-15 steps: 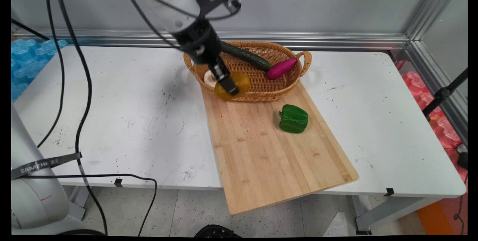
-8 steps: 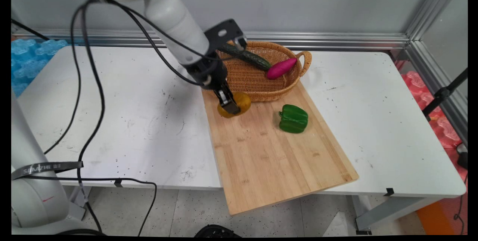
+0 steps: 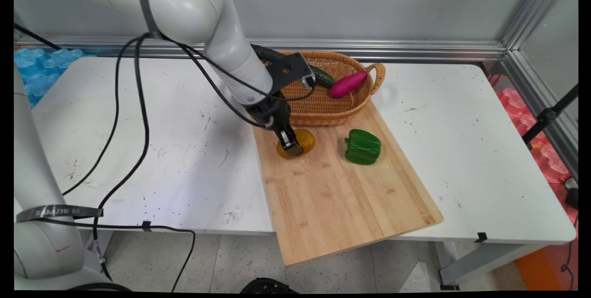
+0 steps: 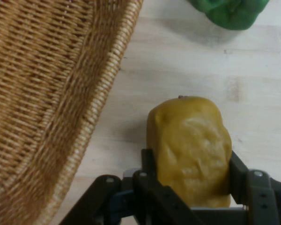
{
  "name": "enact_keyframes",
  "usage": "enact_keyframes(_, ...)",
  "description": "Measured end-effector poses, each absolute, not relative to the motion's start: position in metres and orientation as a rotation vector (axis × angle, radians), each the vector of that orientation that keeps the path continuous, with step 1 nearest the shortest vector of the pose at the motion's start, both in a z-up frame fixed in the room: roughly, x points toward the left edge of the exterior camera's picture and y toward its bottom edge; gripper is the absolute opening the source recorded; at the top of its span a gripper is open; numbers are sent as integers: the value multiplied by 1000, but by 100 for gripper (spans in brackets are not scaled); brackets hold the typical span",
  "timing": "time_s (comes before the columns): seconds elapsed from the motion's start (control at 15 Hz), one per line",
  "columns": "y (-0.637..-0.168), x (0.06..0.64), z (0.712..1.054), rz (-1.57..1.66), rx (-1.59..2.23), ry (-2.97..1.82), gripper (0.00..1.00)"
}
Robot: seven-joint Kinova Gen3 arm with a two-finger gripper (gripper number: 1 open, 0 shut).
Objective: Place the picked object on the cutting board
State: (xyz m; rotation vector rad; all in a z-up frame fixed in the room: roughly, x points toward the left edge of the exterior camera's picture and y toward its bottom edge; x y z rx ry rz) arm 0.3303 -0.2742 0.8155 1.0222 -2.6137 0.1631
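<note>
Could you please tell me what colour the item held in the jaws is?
Mustard yellow; the potato-like item shows best in the hand view.

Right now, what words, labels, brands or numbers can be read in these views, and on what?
"SAMZHE": pale lettering on the black strap around the arm's lower-left link; the small marks after it are too small to read.
No other text: none on the potato in the claw.

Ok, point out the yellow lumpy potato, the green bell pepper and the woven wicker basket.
Yellow lumpy potato (image 4: 192,145), hand view, middle of its top face.
Green bell pepper (image 3: 363,147), main view, centre of its body.
Woven wicker basket (image 3: 323,114), main view, near outer wall.
</note>
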Motion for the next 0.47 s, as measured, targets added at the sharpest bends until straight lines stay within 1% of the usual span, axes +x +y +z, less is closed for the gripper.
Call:
enact_keyframes(0.2,-276,326,803,157,1019,-2612,0)
enact_keyframes(0.27,-277,325,801,153,1016,-2610,100)
enact_keyframes(0.47,-277,323,798,150,987,-2601,100)
